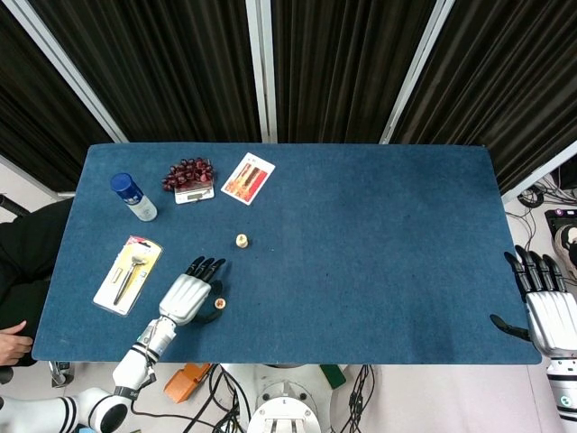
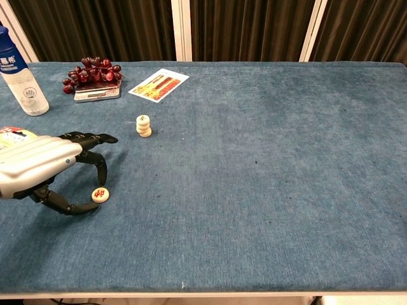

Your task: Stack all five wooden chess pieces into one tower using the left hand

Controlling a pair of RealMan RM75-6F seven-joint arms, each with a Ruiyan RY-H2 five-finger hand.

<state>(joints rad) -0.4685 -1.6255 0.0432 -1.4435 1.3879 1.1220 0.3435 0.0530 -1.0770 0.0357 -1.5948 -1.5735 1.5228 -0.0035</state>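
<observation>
A small stack of round wooden chess pieces (image 2: 144, 126) stands on the blue table, seen from above as one disc (image 1: 242, 241). One loose wooden piece (image 2: 100, 194) with a red mark lies flat nearer the front edge (image 1: 219, 304). My left hand (image 2: 44, 166) (image 1: 188, 294) hovers just left of it, fingers arched over it and thumb curling beneath, with the piece still lying on the cloth between them. My right hand (image 1: 547, 311) hangs open off the table's right front corner, away from the pieces.
At the back left stand a blue-capped bottle (image 1: 132, 196), a small scale with grapes (image 1: 188, 177) and a printed card (image 1: 247, 178). A packaged tool (image 1: 128, 273) lies left of my left hand. The table's front edge (image 2: 191, 292) is close.
</observation>
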